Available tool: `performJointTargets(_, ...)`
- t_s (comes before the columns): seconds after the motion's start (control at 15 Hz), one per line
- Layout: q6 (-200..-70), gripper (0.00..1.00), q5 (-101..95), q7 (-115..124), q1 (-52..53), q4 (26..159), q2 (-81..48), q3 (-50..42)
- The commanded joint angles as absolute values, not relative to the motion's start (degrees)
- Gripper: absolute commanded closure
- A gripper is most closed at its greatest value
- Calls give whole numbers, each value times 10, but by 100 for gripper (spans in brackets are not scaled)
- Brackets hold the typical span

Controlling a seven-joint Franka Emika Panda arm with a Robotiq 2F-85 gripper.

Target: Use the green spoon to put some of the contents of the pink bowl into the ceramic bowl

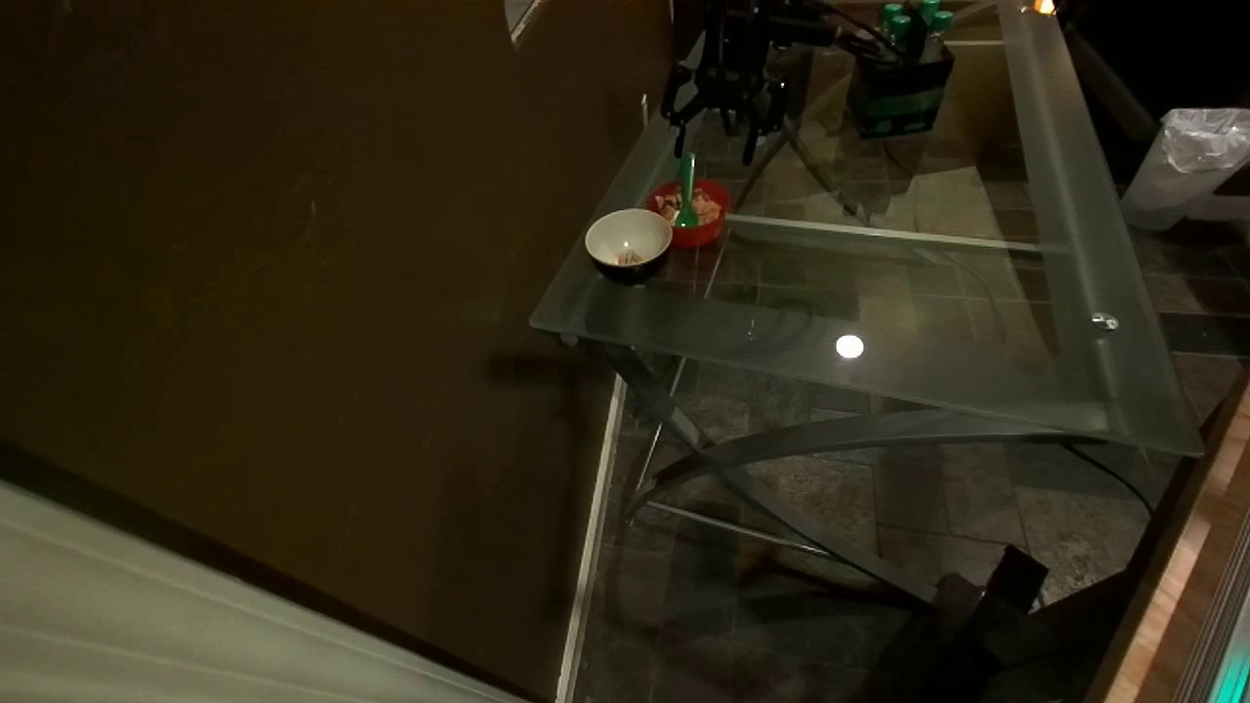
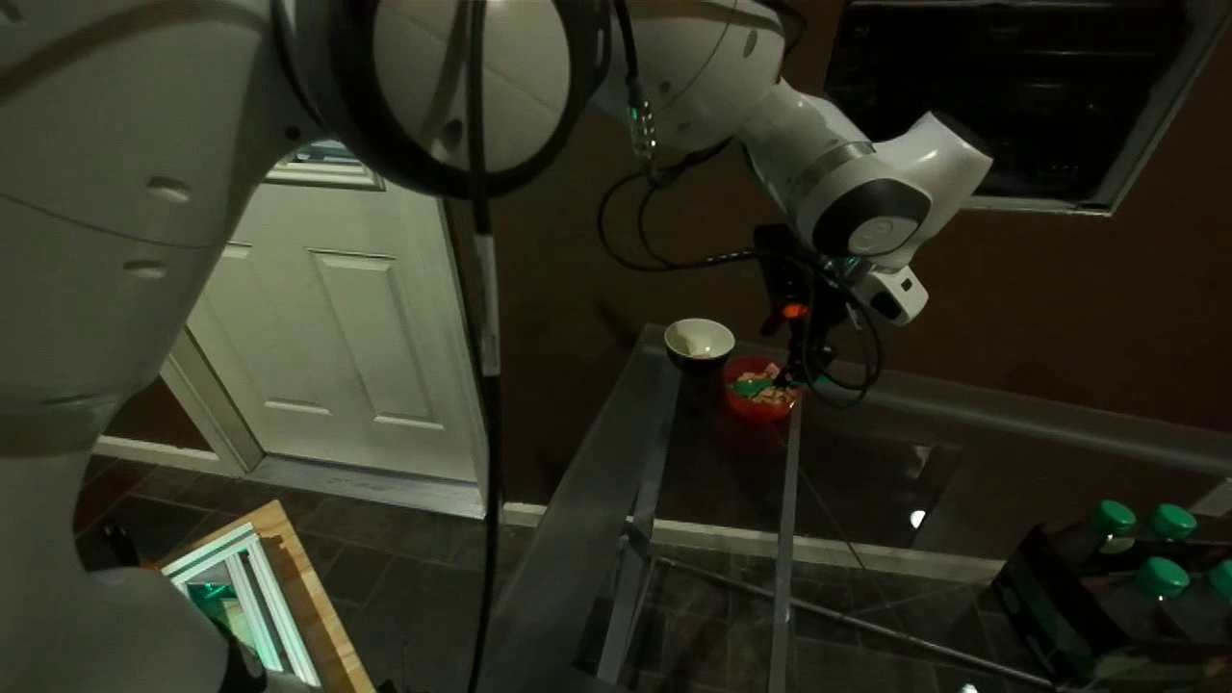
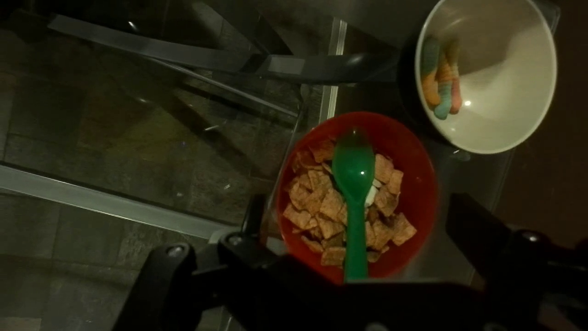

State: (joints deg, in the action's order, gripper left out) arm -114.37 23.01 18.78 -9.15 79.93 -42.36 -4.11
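1. Seeing green spoon [image 3: 356, 204] lying in pink bowl [image 3: 419, 184], pointing handle [image 3: 356, 248] toward gripper [image 1: 714, 154].
2. In wrist view, running lengthwise between spread, empty fingers [image 3: 477, 230]; not showing clearance.
3. Probably needing to close across handle.
4. Seeing ceramic bowl [image 3: 510, 105] sitting just beside, diagonally past scoop end [image 3: 353, 165].

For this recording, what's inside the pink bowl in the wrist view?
The pink bowl holds brown, squarish cereal-like pieces, with the green spoon lying over them. Whatever is under the spoon or beneath the topmost pieces is covered.
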Motion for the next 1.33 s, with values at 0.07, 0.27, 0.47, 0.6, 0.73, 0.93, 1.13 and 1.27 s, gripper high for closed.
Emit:
performJointTargets(0.07,-1127,2,247,206,-109,723,-482,-28)
performJointTargets(0.27,-1124,15,248,214,-114,684,-511,-22)
performJointTargets(0.47,-1124,26,250,225,-118,647,-537,-17)
performJointTargets(0.6,-1120,27,250,231,-119,625,-552,-13)
performJointTargets(0.73,-1117,34,248,240,-120,606,-567,-11)
performJointTargets(0.93,-1107,49,248,255,-122,581,-585,-6)
performJointTargets(1.13,-1091,55,246,268,-122,561,-599,-4)
performJointTargets(1.27,-1080,54,244,275,-122,549,-607,-4)
